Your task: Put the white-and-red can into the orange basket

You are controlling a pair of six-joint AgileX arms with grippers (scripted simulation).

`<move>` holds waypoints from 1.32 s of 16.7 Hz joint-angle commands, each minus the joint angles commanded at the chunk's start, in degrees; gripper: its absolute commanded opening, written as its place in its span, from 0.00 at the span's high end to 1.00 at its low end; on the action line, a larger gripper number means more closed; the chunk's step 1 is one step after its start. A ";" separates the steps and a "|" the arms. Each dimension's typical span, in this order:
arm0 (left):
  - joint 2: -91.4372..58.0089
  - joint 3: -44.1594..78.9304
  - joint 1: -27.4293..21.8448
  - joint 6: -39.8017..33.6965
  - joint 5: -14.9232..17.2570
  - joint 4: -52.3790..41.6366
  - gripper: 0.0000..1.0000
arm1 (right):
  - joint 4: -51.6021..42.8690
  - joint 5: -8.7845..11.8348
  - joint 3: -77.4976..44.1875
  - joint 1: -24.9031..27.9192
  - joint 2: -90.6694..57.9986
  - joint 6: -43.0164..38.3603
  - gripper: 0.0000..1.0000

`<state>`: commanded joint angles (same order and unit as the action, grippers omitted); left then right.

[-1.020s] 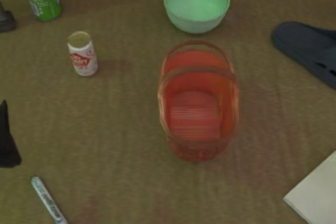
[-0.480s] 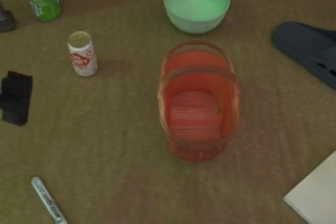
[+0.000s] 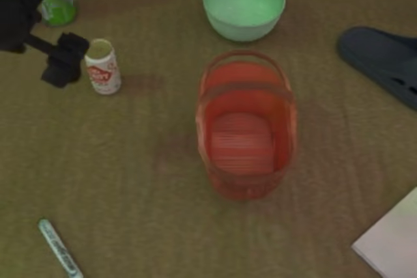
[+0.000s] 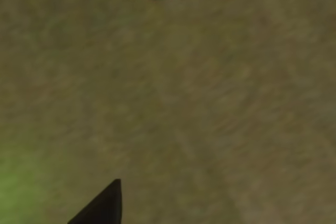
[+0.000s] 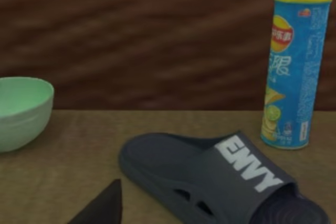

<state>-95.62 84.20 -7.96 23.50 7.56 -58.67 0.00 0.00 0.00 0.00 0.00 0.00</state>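
Reach step, not yet a grasp: left hand (image 3: 64, 62) just beside the can (image 3: 102, 67), on its far side from the basket (image 3: 245, 125); whether wide or narrow, cannot tell. Next: straddle the smooth, short cylinder, close, lift. Basket ribbed, translucent, oval, arched handle. Right hand parked unseen.

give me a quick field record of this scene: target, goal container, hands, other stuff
target: white-and-red can, upright at the table's far left, not yet gripped
goal: orange basket, mid-table, nothing in it
left hand: right beside the can, on its left
right hand: out of the top view
other: mint-green bowl, green can, dark slipper, marker, blue chip tube
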 joint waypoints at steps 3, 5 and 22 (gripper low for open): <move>-15.75 15.61 -0.68 3.87 -0.38 -8.26 0.00 | 0.00 0.00 0.00 0.00 0.00 0.00 0.00; -25.04 25.79 -1.01 6.34 -0.82 -12.70 0.00 | 0.00 0.00 0.00 0.00 0.00 0.00 0.00; -51.05 58.04 -1.23 14.35 -3.60 -22.28 0.00 | 0.00 0.00 0.00 0.00 0.00 0.00 0.00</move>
<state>-146.67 142.24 -9.20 37.85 3.96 -80.95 0.00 0.00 0.00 0.00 0.00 0.00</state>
